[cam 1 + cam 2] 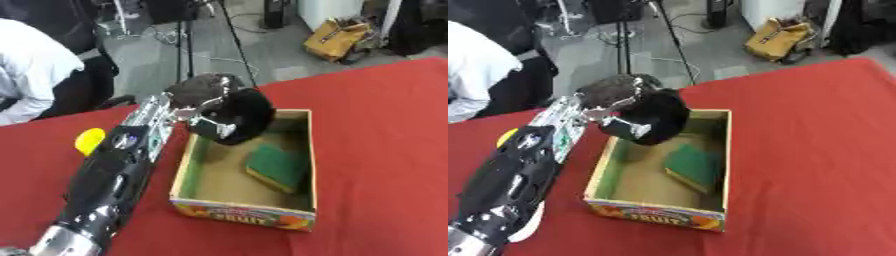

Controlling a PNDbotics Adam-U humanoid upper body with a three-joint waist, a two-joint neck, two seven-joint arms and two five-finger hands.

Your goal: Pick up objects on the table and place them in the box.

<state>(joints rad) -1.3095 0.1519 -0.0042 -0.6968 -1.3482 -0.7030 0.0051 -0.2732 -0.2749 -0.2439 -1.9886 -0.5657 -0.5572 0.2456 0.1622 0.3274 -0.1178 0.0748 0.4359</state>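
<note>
An open cardboard box [188,167] on the red cloth-covered table [376,150] holds a green-and-yellow sponge [278,167]; the left hand [210,107], over the box's far-left corner, grips a round black object [245,115]

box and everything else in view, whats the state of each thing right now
box: open-topped, upright on the red table
green sponge: lying inside the box, toward its right wall
black object: held above the box's far left corner, not yet released
left hand: over the box's far end, fingers curled on the black object
yellow object: on the table left of the arm, partly hidden
right hand: not in view
</note>
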